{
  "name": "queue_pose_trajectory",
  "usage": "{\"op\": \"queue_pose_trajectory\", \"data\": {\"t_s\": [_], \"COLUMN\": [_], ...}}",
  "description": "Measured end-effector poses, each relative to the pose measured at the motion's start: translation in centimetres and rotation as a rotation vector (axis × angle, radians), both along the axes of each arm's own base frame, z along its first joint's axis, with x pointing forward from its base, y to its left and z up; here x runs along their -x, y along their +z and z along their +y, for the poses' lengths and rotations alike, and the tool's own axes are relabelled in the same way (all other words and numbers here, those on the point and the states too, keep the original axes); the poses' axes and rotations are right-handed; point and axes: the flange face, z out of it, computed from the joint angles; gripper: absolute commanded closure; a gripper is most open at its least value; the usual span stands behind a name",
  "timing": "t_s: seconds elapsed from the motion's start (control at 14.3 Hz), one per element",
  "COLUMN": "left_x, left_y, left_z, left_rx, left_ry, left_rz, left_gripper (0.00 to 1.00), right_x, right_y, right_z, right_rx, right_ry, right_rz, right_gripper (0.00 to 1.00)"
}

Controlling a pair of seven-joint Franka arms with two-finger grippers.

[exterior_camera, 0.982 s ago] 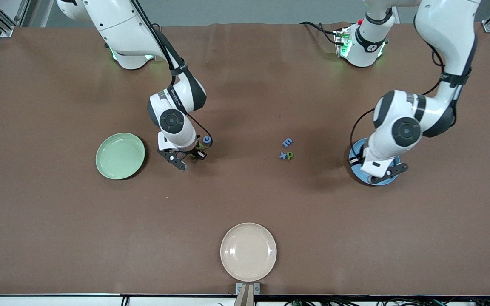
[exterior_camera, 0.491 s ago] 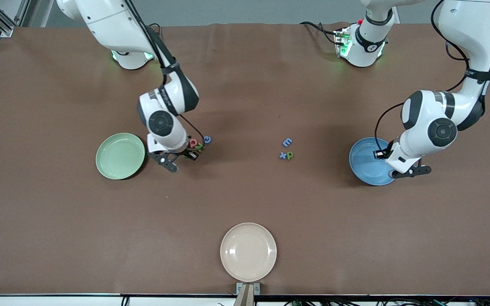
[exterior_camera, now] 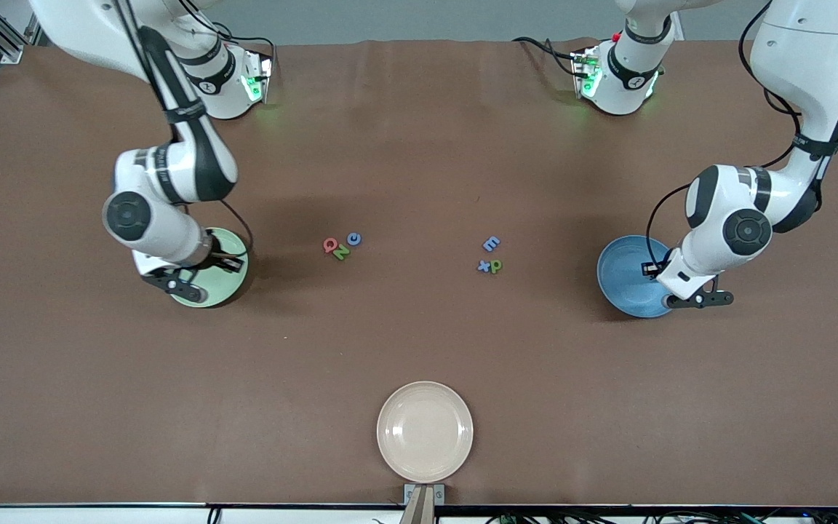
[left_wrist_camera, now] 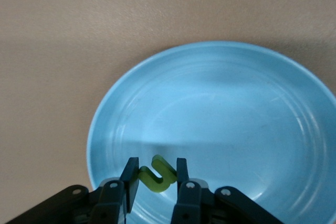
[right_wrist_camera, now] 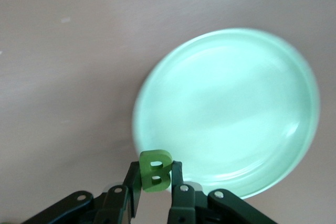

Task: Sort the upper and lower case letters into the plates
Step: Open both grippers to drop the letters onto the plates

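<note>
My right gripper [exterior_camera: 185, 285] is shut on a green letter B [right_wrist_camera: 154, 170] and holds it over the rim of the mint green plate [exterior_camera: 224, 271], which also shows in the right wrist view [right_wrist_camera: 226, 114]. My left gripper [exterior_camera: 692, 297] is shut on a small curved green letter [left_wrist_camera: 156, 174] over the edge of the blue plate [exterior_camera: 626, 276], also seen in the left wrist view [left_wrist_camera: 220, 108]. On the table lie a red Q [exterior_camera: 329, 245], green N [exterior_camera: 341, 253] and blue c [exterior_camera: 353, 238], and a blue E [exterior_camera: 491, 244], blue x [exterior_camera: 484, 266] and green p [exterior_camera: 496, 266].
A cream-beige plate [exterior_camera: 425, 431] stands near the table edge closest to the front camera, midway between the arms' ends. Both letter clusters lie on the brown table between the mint and blue plates.
My right arm has swung from the Q, N, c cluster to the mint green plate with the green B. My left gripper has shifted toward the blue plate's edge, uncovering the plate.
</note>
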Motion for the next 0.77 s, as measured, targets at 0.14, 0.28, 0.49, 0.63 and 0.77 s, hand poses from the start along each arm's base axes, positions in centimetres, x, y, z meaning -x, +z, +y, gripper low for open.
{"op": "queue_pose_trajectory", "data": {"t_s": [0.14, 0.28, 0.49, 0.63, 0.77], "left_x": [0.1, 0.2, 0.3, 0.2, -0.1], "left_y": [-0.4, -0.6, -0.7, -0.6, -0.1], "left_z": [0.0, 0.0, 0.0, 0.0, -0.2], "left_rx": [-0.007, -0.009, -0.009, -0.009, -0.009], "left_ry": [-0.015, -0.018, -0.018, -0.019, -0.023], "left_rz": [0.003, 0.006, 0.009, 0.006, -0.005], "left_gripper": [0.80, 0.80, 0.60, 0.12, 0.00], "right_x": [1.0, 3.2, 5.7, 6.1, 6.0], "right_y": [-1.3, -3.8, -6.2, -6.4, -6.4], "right_z": [-3.1, -4.5, -5.1, -5.0, -5.0], "right_rx": [-0.008, -0.010, -0.006, -0.006, -0.007], "right_ry": [0.025, 0.045, 0.057, 0.059, 0.060], "right_rz": [-0.016, -0.035, -0.051, -0.047, -0.047], "right_gripper": [0.98, 0.98, 0.65, 0.00, 0.00]}}
